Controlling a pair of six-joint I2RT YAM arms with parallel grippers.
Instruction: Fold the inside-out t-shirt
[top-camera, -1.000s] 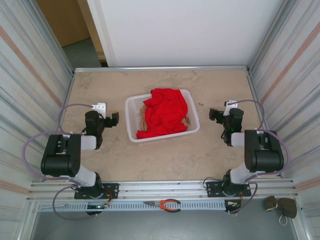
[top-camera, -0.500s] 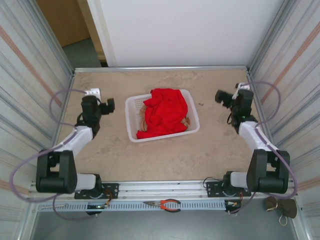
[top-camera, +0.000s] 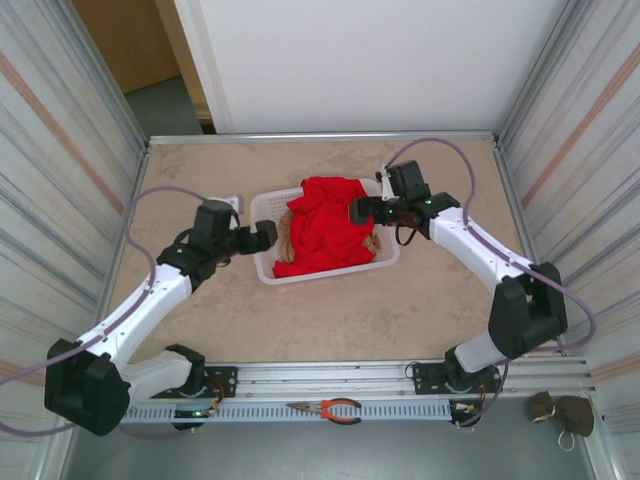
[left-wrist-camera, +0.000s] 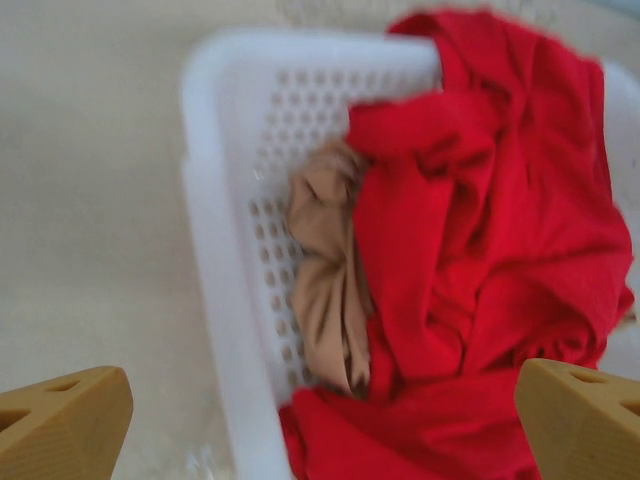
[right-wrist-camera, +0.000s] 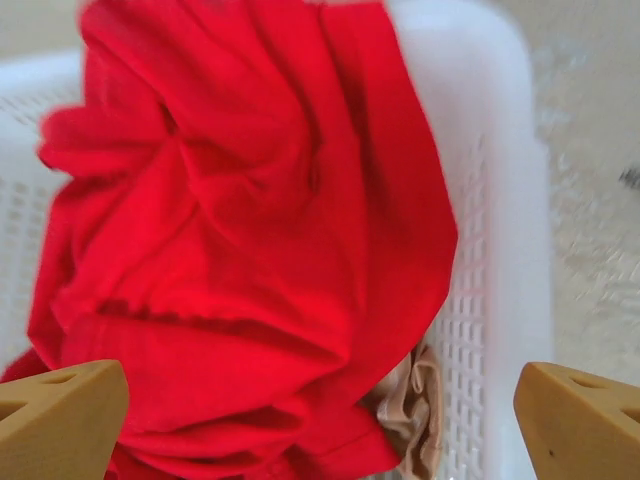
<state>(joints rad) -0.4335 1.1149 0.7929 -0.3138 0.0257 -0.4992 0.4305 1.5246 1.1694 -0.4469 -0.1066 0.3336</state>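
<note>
The inside-out t-shirt (top-camera: 328, 228) lies crumpled in a white basket (top-camera: 322, 274) mid-table, heaped over a tan garment (left-wrist-camera: 325, 270). Both arms reach inward, the left gripper (top-camera: 264, 236) at the basket's left rim and the right gripper (top-camera: 359, 212) above its far right corner. Each is spread wide and empty.

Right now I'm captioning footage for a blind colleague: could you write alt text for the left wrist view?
A crumpled red t-shirt fills most of a white perforated basket, a tan garment wedged between it and one wall. The left pincer hangs open, its tan fingertips at the picture's bottom corners.
</note>
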